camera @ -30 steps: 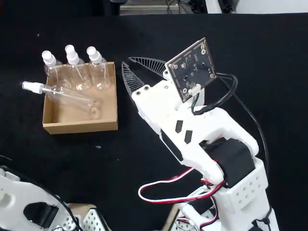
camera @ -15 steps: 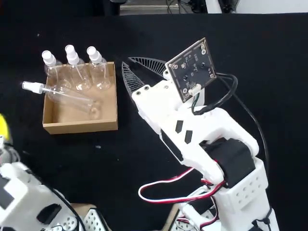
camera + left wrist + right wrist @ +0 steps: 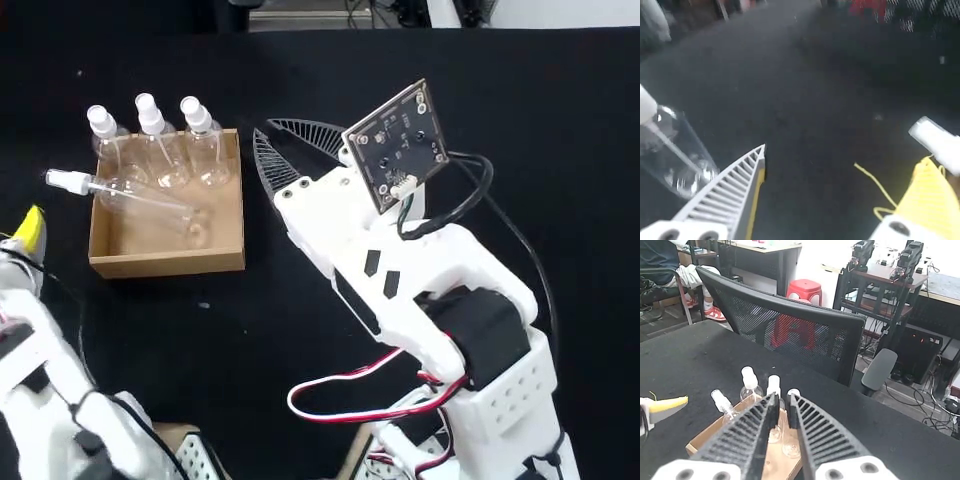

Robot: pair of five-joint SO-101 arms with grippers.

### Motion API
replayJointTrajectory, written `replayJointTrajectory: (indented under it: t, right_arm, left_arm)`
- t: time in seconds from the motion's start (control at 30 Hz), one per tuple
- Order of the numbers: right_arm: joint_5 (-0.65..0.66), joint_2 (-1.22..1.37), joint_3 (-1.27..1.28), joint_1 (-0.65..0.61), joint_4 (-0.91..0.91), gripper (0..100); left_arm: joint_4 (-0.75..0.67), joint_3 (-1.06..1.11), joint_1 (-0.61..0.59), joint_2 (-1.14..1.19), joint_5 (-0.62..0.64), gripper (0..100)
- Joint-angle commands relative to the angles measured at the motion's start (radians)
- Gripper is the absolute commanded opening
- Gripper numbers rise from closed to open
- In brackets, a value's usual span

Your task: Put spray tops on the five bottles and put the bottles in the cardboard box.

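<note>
Four bottles (image 3: 165, 165) sit in the cardboard box (image 3: 165, 262) at the upper left of the high view. Three stand upright along its far wall. One lies across the box with its spray top (image 3: 68, 181) poking out over the left wall. The right gripper (image 3: 263, 128) hangs over the black tabletop (image 3: 480, 80) just right of the box, its black fingers all but closed and gripping nothing. At the lower left you see the left arm (image 3: 40, 400), its yellow finger (image 3: 30, 228) just left of the box.

In the left wrist view, the left gripper (image 3: 845, 155) has its fingers spread wide with nothing between them. A clear bottle (image 3: 675, 160) with a white top shows at the left edge; you cannot tell which one it is. A small white piece (image 3: 935, 142) just above the yellow finger is too blurred to name.

In the right wrist view, the right gripper's fingers fill the bottom centre, with only a thin slit between them. Past their tips are the box and its bottles, with a mesh chair (image 3: 790, 330) beyond the tabletop.
</note>
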Motion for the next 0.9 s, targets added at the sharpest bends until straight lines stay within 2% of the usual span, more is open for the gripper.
replayJointTrajectory:
  t: [0.0, 0.13, 0.2, 0.33, 0.43, 0.6, 0.77, 0.87]
  right_arm:
    - [0.008, 0.007, -0.059, 0.021, -0.035, 1.1]
    - [0.008, 0.007, -0.059, 0.021, -0.035, 1.1]
    - [0.008, 0.007, -0.059, 0.021, -0.035, 1.1]
    - [0.008, 0.007, -0.059, 0.021, -0.035, 1.1]
    - [0.008, 0.004, -0.059, 0.021, -0.035, 1.1]
    - [0.008, 0.001, -0.061, 0.051, -0.035, 1.1]
    - [0.008, 0.001, -0.068, 0.137, -0.035, 1.1]
    - [0.008, 0.001, -0.081, 0.141, -0.035, 1.1]
  left_arm:
    - [0.473, -0.177, 0.087, -0.130, 0.074, 42]
    - [0.520, -0.226, 0.163, -0.098, 0.140, 42]
    - [0.594, -0.272, 0.209, -0.064, 0.196, 42]
    - [0.740, -0.406, 0.288, 0.015, 0.382, 42]
    - [0.795, -0.476, 0.346, 0.069, 0.512, 42]
    - [0.799, -0.486, 0.460, 0.121, 0.608, 42]
    - [0.781, -0.498, 0.510, 0.141, 0.664, 42]
    - [0.758, -0.495, 0.512, 0.143, 0.700, 42]
